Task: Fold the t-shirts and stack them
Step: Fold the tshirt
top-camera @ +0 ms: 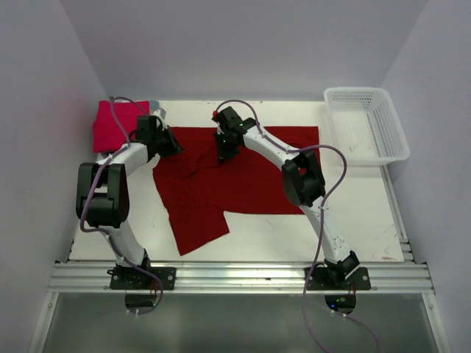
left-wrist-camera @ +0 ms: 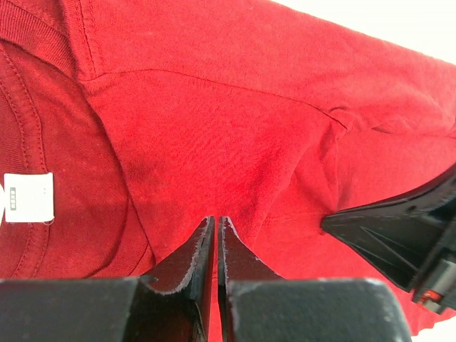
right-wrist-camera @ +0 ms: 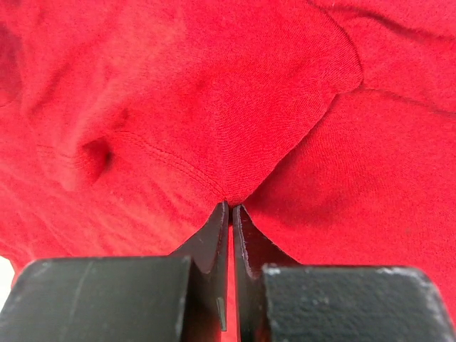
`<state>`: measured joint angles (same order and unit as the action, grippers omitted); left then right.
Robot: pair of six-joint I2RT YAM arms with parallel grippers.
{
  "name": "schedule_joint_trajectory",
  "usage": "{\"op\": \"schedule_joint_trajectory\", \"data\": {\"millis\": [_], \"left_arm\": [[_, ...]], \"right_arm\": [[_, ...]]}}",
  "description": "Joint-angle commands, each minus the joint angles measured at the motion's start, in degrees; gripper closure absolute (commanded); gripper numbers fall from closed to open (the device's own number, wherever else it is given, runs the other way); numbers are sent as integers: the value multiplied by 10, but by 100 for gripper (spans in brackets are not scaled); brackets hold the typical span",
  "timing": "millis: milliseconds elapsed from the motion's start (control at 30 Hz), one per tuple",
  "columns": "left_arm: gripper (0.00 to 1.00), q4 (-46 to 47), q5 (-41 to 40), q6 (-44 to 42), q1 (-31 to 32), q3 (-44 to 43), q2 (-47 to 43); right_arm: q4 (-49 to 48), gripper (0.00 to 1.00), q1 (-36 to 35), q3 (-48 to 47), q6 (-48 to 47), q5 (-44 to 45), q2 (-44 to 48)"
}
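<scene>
The dark crimson t-shirt (top-camera: 243,180) lies spread over the middle of the table, one sleeve hanging toward the near left. My left gripper (top-camera: 174,144) is at its far left edge, near the collar. In the left wrist view the gripper (left-wrist-camera: 216,222) is shut, with red cloth (left-wrist-camera: 214,128) in the slit between the fingers. My right gripper (top-camera: 224,151) is over the shirt, well in from its far edge. In the right wrist view it (right-wrist-camera: 230,206) is shut on a pinched fold of the shirt (right-wrist-camera: 235,121). A folded pinkish-red t-shirt (top-camera: 114,126) lies at the far left. No blue-grey shirt is clearly visible.
A white mesh basket (top-camera: 366,125) stands at the far right corner. The shirt's white neck label (left-wrist-camera: 28,197) shows at the left of the left wrist view, and the right gripper's black finger (left-wrist-camera: 399,235) at its right. Bare table (top-camera: 353,213) lies near right.
</scene>
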<state>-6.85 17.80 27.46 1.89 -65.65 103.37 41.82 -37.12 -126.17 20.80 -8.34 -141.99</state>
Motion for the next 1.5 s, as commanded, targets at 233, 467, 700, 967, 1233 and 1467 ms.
{"op": "schedule_joint_trajectory", "data": {"millis": [233, 467, 700, 967, 1233, 1467], "left_arm": [[92, 15, 4, 1, -2, -3, -15], [92, 13, 2, 0, -2, -4, -12], [92, 10, 1, 0, -2, -5, -14], [92, 4, 0, -4, -2, -8, -17], [88, -18, 6, -8, -1, -2, -60], [67, -181, -65, -50, 60, 62, -185]], "right_arm": [[5, 97, -1, 7, -21, 30, 61], [12, 97, -1, 22, -28, 58, 78], [14, 96, -1, 36, -33, 68, 88], [29, 40, -1, 38, -35, 82, 97], [13, 23, -1, 138, -36, 154, 216], [20, 21, 6, 354, -24, 316, 426]]}}
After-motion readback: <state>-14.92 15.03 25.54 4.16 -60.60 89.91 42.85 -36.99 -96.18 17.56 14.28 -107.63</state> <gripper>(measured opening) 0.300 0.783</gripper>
